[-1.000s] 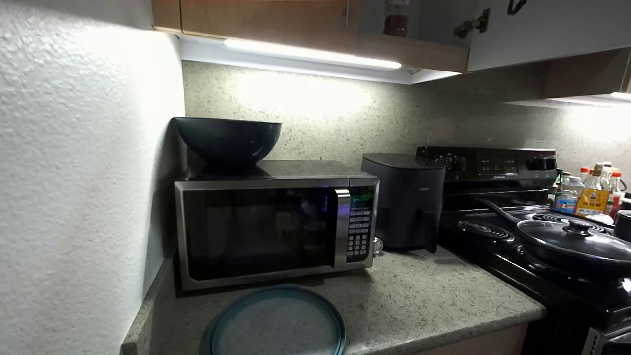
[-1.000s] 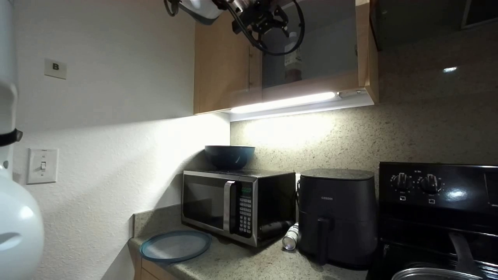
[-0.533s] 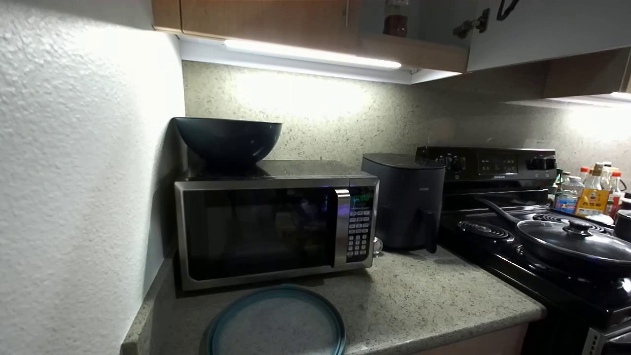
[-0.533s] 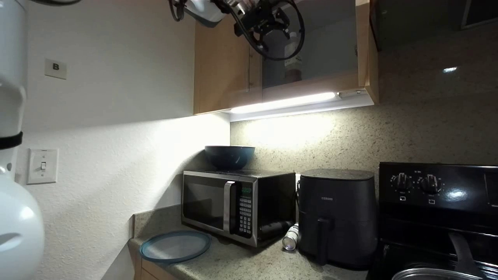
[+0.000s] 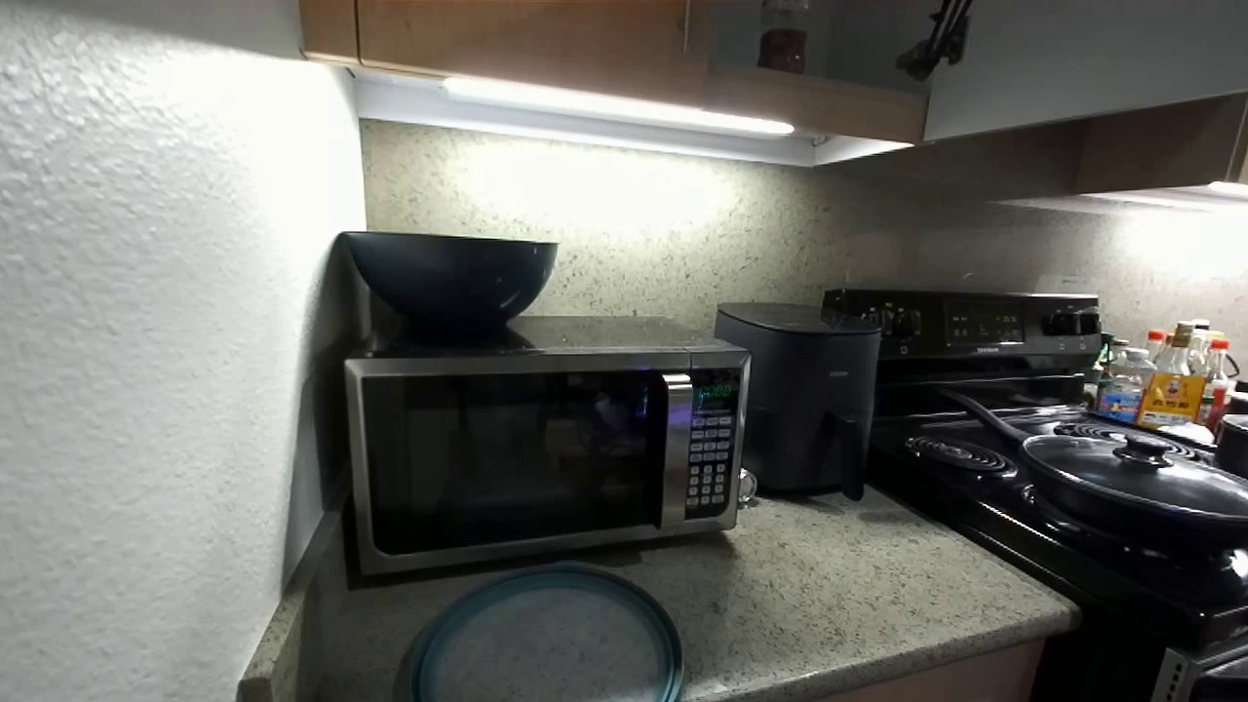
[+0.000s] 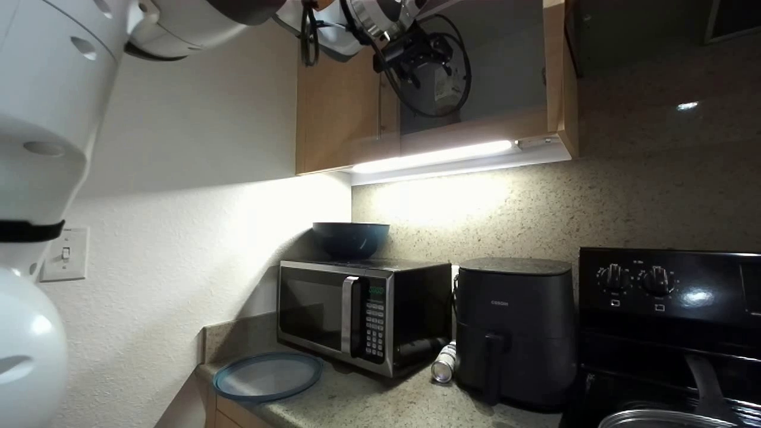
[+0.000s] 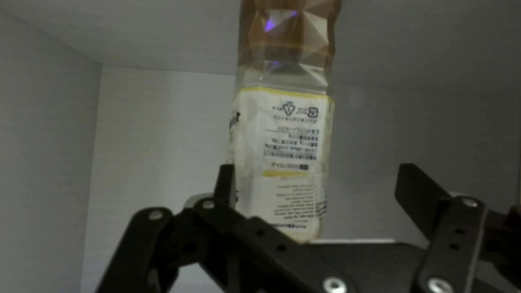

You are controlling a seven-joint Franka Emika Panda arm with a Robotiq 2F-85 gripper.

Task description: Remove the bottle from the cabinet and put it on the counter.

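Observation:
The bottle (image 6: 447, 89) stands upright in the open cabinet (image 6: 345, 113), partly behind my gripper (image 6: 430, 77) and its cable. In an exterior view only its amber lower part (image 5: 783, 49) shows under the frame's top edge. In the wrist view, which looks upside down, the bottle (image 7: 281, 134) has its amber base at the top; its cap is hidden or out of frame. My gripper (image 7: 318, 177) is open. The bottle is close to the left finger in the picture, with a wide gap to the right finger; contact cannot be told. The counter (image 5: 819, 575) lies below.
The open cabinet door (image 5: 1092, 68) and the cabinet's wooden front rail (image 6: 475, 131) border the opening. Below are a microwave (image 5: 517, 458) with a dark bowl (image 5: 448, 278), an air fryer (image 6: 514, 333), a teal-rimmed lid (image 5: 546, 634) and a stove (image 5: 985, 400) with a pan.
In an exterior view my gripper and arm have moved down and slightly right, nearer the bottle. The arm's cable has shifted left in the view with the microwave front. The bottle has not moved.

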